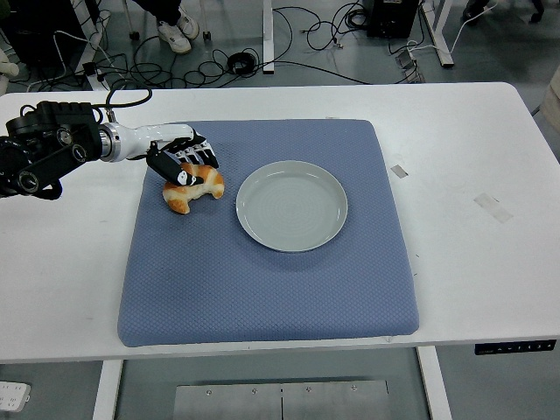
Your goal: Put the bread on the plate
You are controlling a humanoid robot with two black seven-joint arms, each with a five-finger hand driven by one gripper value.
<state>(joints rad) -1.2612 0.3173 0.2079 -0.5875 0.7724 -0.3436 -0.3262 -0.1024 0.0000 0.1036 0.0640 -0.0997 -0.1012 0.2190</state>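
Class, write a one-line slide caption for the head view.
Left hand grasps the bread on the blue mat, beside the empty plate.

You can't see all of the top of the bread (194, 186): the left hand (181, 161) covers part of it from the left. The left arm (44, 154) is cut off at the 9 o'clock edge. At 12 o'clock, only a person's shoes (179, 35) show; the rest is cropped.
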